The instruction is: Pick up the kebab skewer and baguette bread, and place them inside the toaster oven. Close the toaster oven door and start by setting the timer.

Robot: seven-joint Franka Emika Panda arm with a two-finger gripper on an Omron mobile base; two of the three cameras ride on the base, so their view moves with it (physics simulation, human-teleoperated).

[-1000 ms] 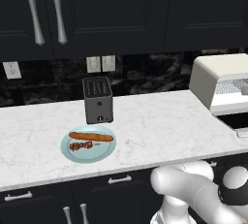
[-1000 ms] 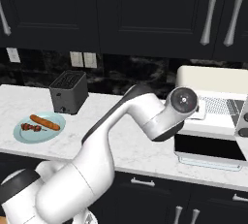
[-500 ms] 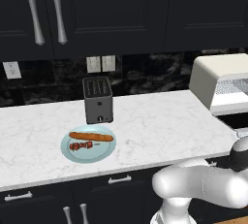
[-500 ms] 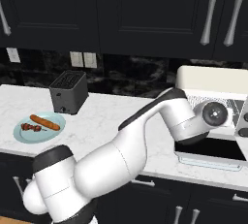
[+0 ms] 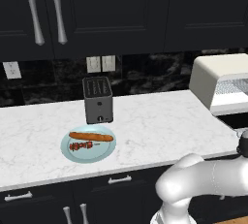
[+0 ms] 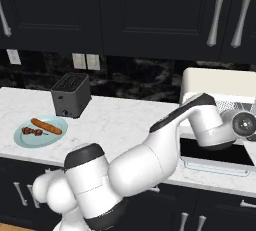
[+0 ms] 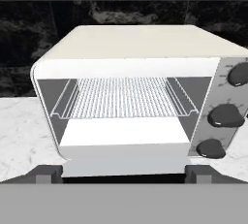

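Baguette bread (image 5: pixel 90 136) stays plated; arm swung right.

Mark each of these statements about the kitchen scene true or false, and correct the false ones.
1. The baguette and the skewer lie together on the plate. True.
2. The toaster oven already holds food on its rack. False: the rack is bare.
3. The oven door is shut. False: it is folded down, so the hand view looks straight into the cavity.
4. The slot toaster stands behind the plate, nearer the wall. True.
5. The gripper carries the baguette. False: it is open, holds nothing and faces the oven.
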